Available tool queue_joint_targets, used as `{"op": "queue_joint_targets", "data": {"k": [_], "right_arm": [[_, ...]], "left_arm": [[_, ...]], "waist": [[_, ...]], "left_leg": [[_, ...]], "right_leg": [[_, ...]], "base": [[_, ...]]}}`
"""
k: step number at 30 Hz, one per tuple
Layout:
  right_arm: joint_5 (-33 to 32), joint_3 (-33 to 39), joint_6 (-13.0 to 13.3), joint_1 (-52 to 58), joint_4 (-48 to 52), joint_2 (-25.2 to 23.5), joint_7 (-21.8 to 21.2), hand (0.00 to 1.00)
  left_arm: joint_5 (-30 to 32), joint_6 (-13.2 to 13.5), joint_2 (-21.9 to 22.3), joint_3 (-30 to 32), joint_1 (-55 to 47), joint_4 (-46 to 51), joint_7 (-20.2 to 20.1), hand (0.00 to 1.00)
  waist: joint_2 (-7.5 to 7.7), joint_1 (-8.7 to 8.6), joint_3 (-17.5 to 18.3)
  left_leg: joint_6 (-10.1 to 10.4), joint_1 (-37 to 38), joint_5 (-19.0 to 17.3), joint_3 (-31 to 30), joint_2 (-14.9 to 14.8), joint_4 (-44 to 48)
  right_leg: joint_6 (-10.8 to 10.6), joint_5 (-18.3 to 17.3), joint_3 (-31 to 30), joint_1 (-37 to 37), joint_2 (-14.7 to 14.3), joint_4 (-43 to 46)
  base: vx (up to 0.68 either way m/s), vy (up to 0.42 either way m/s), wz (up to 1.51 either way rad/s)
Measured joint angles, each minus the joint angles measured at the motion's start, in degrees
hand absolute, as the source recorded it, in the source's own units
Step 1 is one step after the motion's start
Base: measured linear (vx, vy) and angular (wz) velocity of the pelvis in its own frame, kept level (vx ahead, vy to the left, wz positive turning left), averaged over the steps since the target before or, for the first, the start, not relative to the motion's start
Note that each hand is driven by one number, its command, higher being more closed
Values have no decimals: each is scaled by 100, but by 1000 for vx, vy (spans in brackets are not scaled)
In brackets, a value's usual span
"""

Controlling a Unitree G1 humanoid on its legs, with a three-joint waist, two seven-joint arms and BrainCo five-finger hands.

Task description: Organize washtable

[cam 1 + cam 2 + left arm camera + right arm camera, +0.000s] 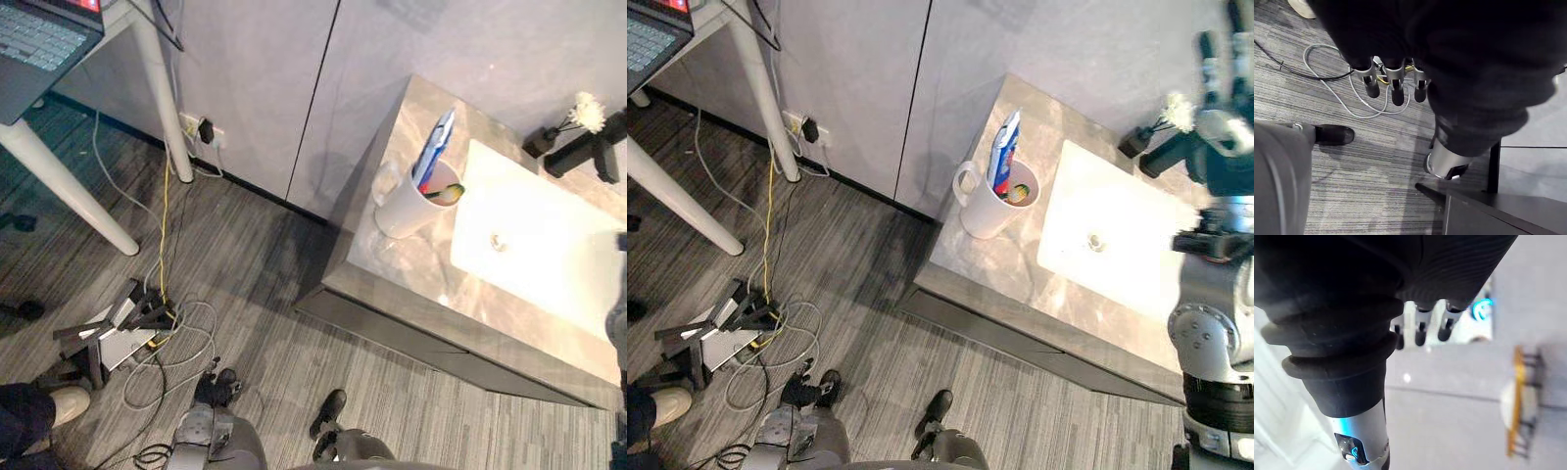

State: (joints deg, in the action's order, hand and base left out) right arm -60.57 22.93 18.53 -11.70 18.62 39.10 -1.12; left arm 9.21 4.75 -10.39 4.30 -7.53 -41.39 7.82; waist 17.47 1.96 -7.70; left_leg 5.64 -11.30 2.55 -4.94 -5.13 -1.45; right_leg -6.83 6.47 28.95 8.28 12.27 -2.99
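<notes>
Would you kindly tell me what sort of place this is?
Likely a mock washroom set up in an office or lab: a washtable with a white sink and black tap, a mug of toothpaste, and a desk with a laptop nearby.

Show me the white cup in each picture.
Left eye view: cup right of middle, on the counter.
Right eye view: cup near middle, same counter.
Left wrist view: faces the floor.
Right wrist view: faces a pale surface.
Shared landmark: white sink beside it.
</notes>
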Motion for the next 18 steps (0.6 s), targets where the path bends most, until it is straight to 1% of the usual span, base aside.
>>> {"op": "queue_joint_targets", "data": {"k": [1,2,4,5,7,8,9,10,12,13,14,15,16,17,18], "right_arm": [[80,422,124,289,83,-366,143,0],[117,502,145,357,109,-452,173,0],[729,1051,172,992,385,-1114,495,0],[922,1131,177,1149,449,-1275,553,0],[1826,1308,188,1790,650,-1962,793,0],[1990,1304,203,1936,654,-2125,851,0],[2348,1301,204,2262,631,-2503,949,0],[2857,1234,156,2570,509,-2859,1119,0],[3278,898,67,2994,126,-3220,1268,0],[3639,471,-127,3395,-363,-3602,1397,0],[3724,262,-193,3540,-607,-3754,1429,0],[3892,-23,-334,3754,-999,-3964,1472,0],[3948,-484,-480,3979,-1789,-4212,1461,0],[3973,-614,-527,4009,-2175,-4272,1448,0],[3960,-761,-565,4024,-2835,-4332,1416,0]], "left_arm": [[9,-2,1,37,-56,-60,3,0],[13,-2,0,38,-61,-93,4,0],[51,-32,47,110,-105,-257,12,0],[54,-34,68,122,-134,-276,11,0],[112,-33,179,236,-212,-436,13,0],[139,-28,210,269,-234,-457,14,0],[168,-22,280,313,-236,-545,16,0],[162,3,338,361,-256,-599,43,0],[137,14,444,444,-285,-696,112,0],[-75,18,565,539,-288,-762,131,0],[-163,18,590,543,-305,-769,137,0],[-413,24,671,545,-332,-768,150,0],[-728,68,718,543,-371,-767,191,0],[-812,72,753,541,-386,-773,224,0],[-979,84,782,541,-402,-790,228,0]], "waist": [[-3,-98,137],[-5,-112,171],[-79,-198,355],[-114,-245,394],[-313,-398,591],[-372,-441,630],[-483,-457,687],[-586,-451,718],[-704,-453,782],[-800,-433,795],[-837,-431,804],[-885,-423,819],[-959,-417,788],[-990,-417,792],[-1069,-403,818]], "left_leg": [[0,45,-31,63,0,2],[-1,53,-35,69,1,2],[-17,201,-103,220,2,17],[-21,236,-131,254,3,34],[-63,357,-224,393,10,63],[-67,383,-249,426,9,66],[-79,438,-284,529,4,70],[-70,521,-295,618,2,63],[-60,619,-310,713,-6,57],[-48,766,-325,817,-26,34],[-44,817,-340,839,-35,34],[-40,896,-358,879,-52,36],[-35,1037,-405,960,-74,52],[-36,1056,-424,975,-77,56],[-26,1086,-469,999,-77,60]], "right_leg": [[0,0,-67,-3,4,0],[0,0,-74,-7,5,0],[0,0,-172,-56,17,3],[0,-1,-205,-79,20,6],[-1,-4,-353,-101,33,13],[0,-6,-388,-102,32,15],[27,-24,-467,-99,32,14],[27,-25,-570,-105,29,15],[25,-22,-684,-127,19,16],[19,-19,-742,-217,5,16],[19,-19,-757,-259,-3,16],[20,-23,-772,-319,-14,17],[41,-41,-798,-470,-28,-12],[39,-49,-811,-513,-33,-18],[47,-65,-834,-534,-34,-19]], "base": [[10,4,-17],[22,3,-21],[22,3,-27],[9,7,-33],[-8,14,-32],[-11,12,-36],[-13,6,-39],[-14,3,-43],[-4,-5,-34],[6,-12,-26],[9,-16,-19],[2,-13,-13],[-27,-14,-13],[-37,-8,-13],[-32,-1,-9]]}}
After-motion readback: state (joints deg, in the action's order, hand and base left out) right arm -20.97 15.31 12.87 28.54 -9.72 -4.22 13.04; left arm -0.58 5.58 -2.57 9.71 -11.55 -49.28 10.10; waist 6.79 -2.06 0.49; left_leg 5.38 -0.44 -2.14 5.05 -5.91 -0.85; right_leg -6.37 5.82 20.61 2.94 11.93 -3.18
